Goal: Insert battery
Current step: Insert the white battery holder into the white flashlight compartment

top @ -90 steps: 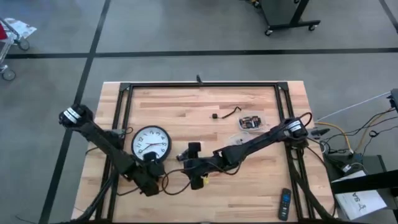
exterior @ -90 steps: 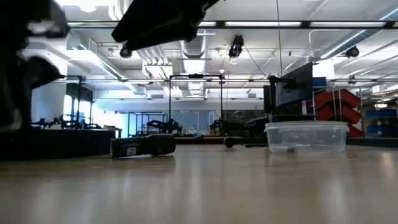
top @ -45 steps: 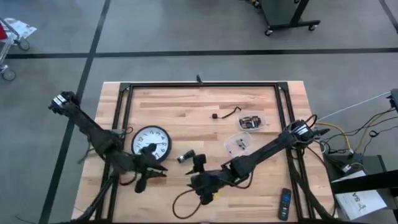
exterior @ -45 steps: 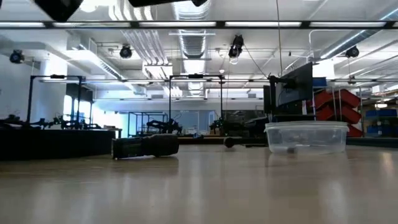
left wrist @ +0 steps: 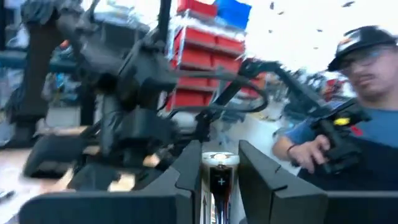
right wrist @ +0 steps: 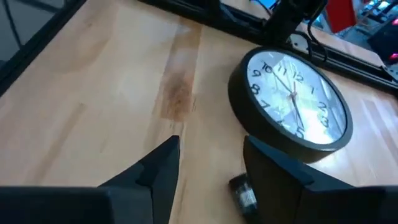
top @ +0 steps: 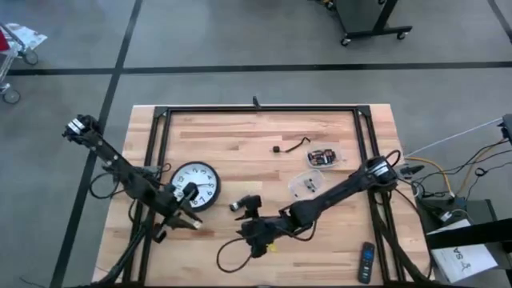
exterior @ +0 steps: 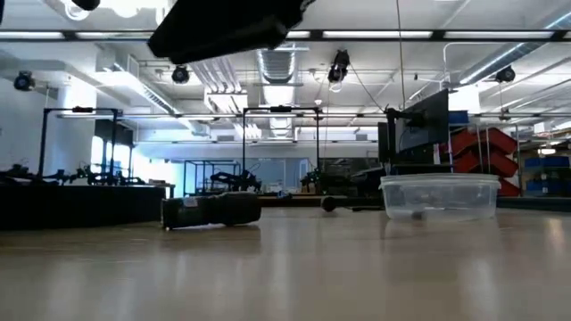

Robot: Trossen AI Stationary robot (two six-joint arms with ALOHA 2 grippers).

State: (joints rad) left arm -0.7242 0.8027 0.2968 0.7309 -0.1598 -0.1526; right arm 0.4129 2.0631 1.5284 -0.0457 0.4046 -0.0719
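A wooden table [top: 240, 136] carries one round wall clock [top: 192, 183], lying face up with its dial showing. The clock serves as the landmark here.

The left hand [left wrist: 219, 168] hovers at the clock's front edge, toward the table's near side. Its two fingers are closed on one battery [left wrist: 220, 180], held upright between them with the plus sign showing. So the battery is picked up but not inserted. Since the clock lies face up, its battery slot is probably on the hidden back, but the battery likely goes into the small flashlight on the table.

The right hand [right wrist: 208, 163] hangs to the right of the clock, a little above the table. Its fingers are parted and hold nothing. A small dark cylindrical object [right wrist: 243, 192] lies on the table between that hand and the clock; it is probably a flashlight.

Farther right of the clock sit two clear plastic containers [top: 307, 184], one remote control [top: 366, 262] and one short black cable [top: 293, 146].

One person [left wrist: 348, 112] stands in the room beyond the table.
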